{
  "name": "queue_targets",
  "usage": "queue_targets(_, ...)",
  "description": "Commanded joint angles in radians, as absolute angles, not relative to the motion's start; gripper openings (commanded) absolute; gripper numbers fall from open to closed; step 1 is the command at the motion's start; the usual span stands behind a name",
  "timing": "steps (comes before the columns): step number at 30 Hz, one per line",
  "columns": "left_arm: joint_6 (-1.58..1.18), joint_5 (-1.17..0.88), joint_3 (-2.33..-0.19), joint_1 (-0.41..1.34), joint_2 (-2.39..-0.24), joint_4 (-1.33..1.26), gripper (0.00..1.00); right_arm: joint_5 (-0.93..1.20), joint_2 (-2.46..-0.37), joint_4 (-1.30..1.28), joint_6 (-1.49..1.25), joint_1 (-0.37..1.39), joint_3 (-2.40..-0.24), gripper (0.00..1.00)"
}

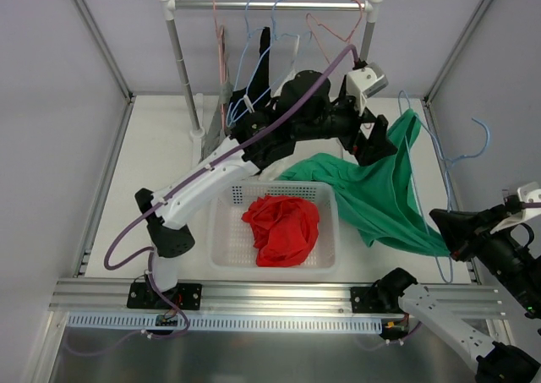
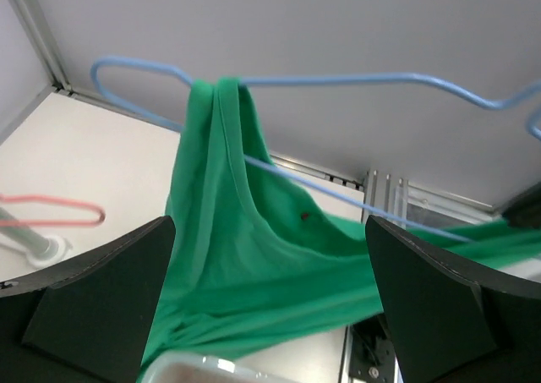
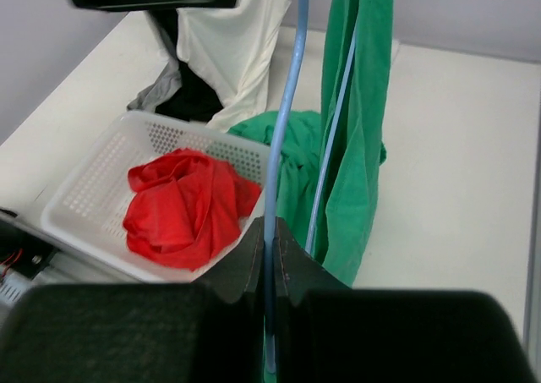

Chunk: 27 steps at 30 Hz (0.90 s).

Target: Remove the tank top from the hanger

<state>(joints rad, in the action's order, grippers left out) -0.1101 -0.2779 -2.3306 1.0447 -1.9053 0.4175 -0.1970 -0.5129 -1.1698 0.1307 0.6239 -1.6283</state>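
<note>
Between right jaws, wrist view only: blue hanger (image 3: pixel 284 138)

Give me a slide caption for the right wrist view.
Right gripper shut on a light blue wire hanger carrying a green tank top, beside a white plastic basket of red cloth.
</note>
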Motion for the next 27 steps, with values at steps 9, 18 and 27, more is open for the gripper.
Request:
queue_targets(9, -0.107, -0.226, -2.349, 1.060, -2.011, 0.183, 0.84, -0.040, -0.485, -1.250, 0.086, 0.620, -1.739, 0.00)
queue_targets(18, -0.138, -0.275, -2.341, 1.060, -2.036, 0.107, 0.11, -0.032, -0.497, -1.259, 0.089, 0.620, -1.735, 0.00)
queue_targets(27, -0.233, 0.003, -2.374, 1.060, -2.017, 0.069, 0.00, -0.098, -0.522, -1.407, 0.143, 0.620, -1.879, 0.00)
